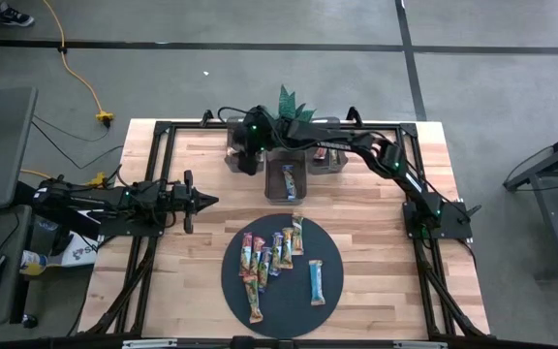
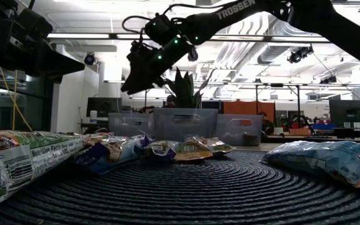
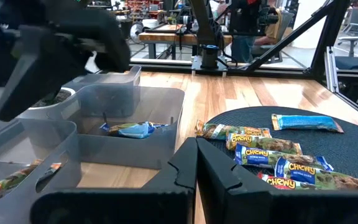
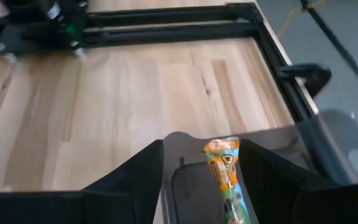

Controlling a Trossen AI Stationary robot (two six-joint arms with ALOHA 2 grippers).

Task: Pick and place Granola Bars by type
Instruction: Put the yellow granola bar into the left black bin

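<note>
Several granola bars [image 1: 274, 254] lie flat on a dark round mat [image 1: 235, 291] at the table's near middle, and a blue one [image 1: 316, 281] lies apart. Three translucent grey bins stand at the far middle. My right gripper [image 4: 201, 144] hangs open over the left bin [image 1: 235, 160], slanting down. An orange and green bar [image 4: 225, 177] shows between its fingers without touching them, inside the bin; whether the bar rests on the bin's floor, I cannot tell. My left gripper [image 3: 196, 146] waits shut and level at the table's left [image 1: 207, 201].
The middle bin [image 1: 289, 180] holds a blue-wrapped bar [image 3: 135, 129], and the right bin [image 1: 327, 157] holds bars too. A green plant [image 1: 291, 103] stands behind the bins. A black frame [image 1: 163, 126] runs along the table's edges. Bare wood lies between the bins and the mat.
</note>
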